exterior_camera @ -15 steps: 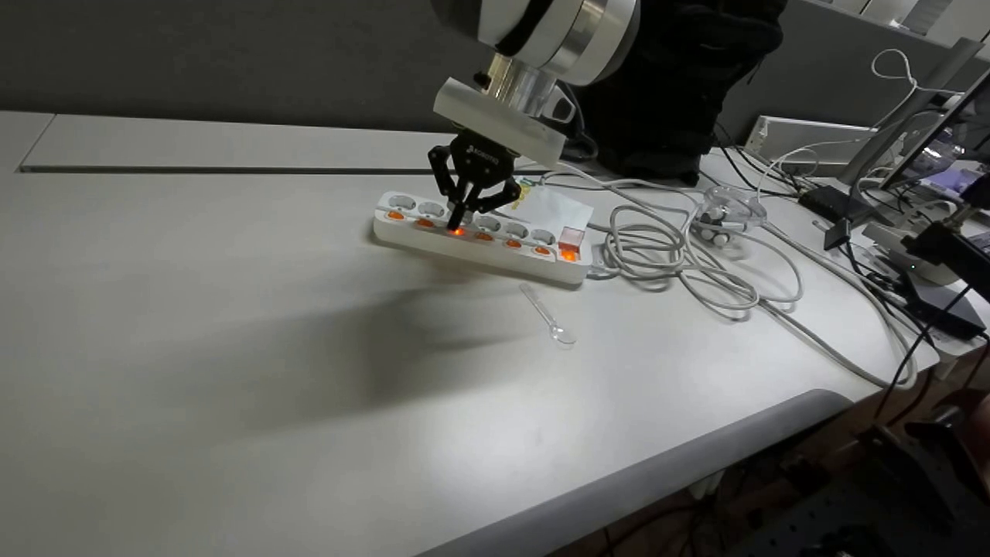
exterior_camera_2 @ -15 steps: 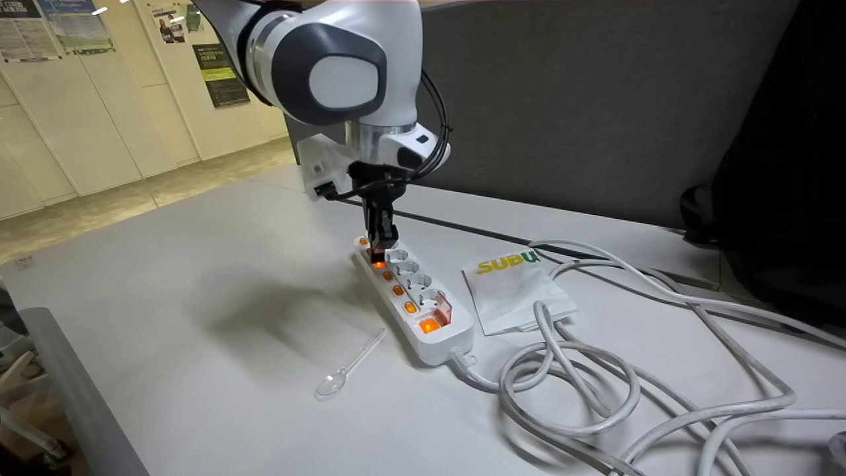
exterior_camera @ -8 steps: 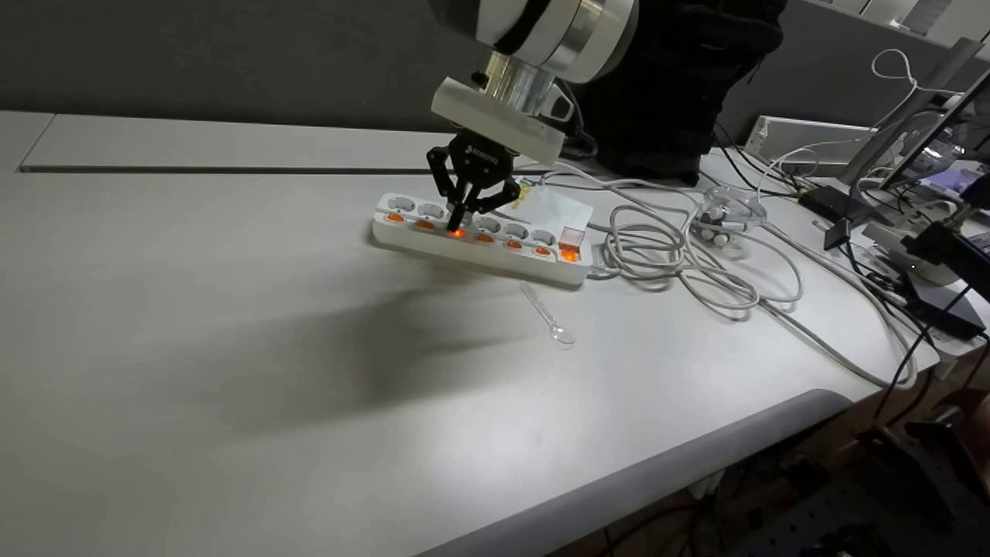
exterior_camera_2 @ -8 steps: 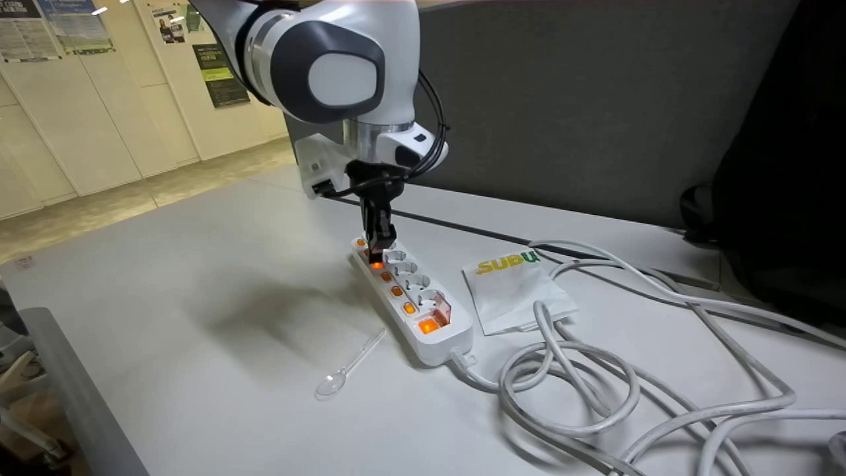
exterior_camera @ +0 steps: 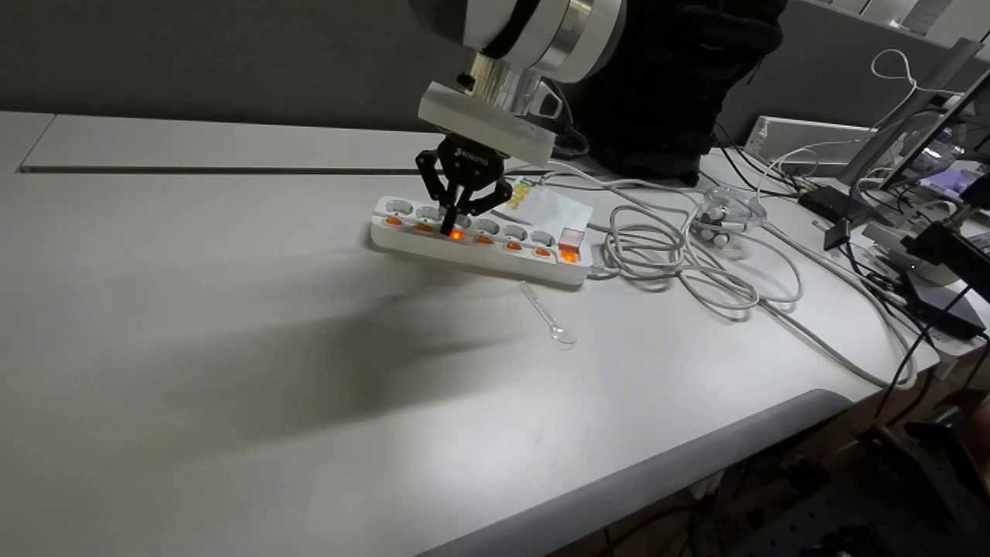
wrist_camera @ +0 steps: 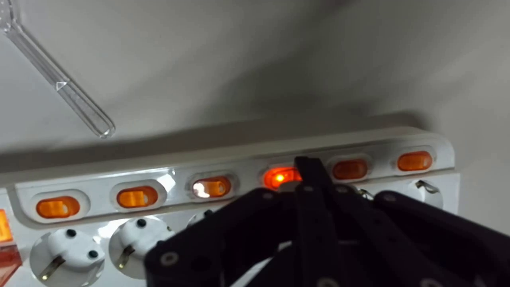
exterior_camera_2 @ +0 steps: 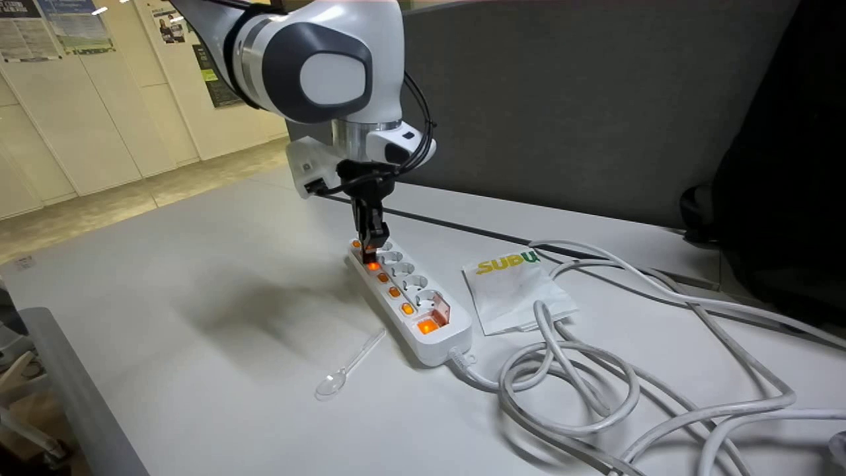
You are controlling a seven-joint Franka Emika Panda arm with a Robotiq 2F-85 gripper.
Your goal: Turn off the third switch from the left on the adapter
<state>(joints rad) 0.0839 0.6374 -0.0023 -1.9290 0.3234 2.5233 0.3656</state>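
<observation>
Wrist view shows two fingers [wrist_camera: 306, 171] pinched together beside one red-lit switch [wrist_camera: 280, 177], flanked by five orange switches [wrist_camera: 137, 197].

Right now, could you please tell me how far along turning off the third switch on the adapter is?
What looks done: the fingers are together at the third switch from the left on the adapter, overlapping that switch's edge in the wrist view. In hand: probably the press itself, though I cannot tell whether they touch it. Left: the switching off, since that switch glows in all three views.
</observation>
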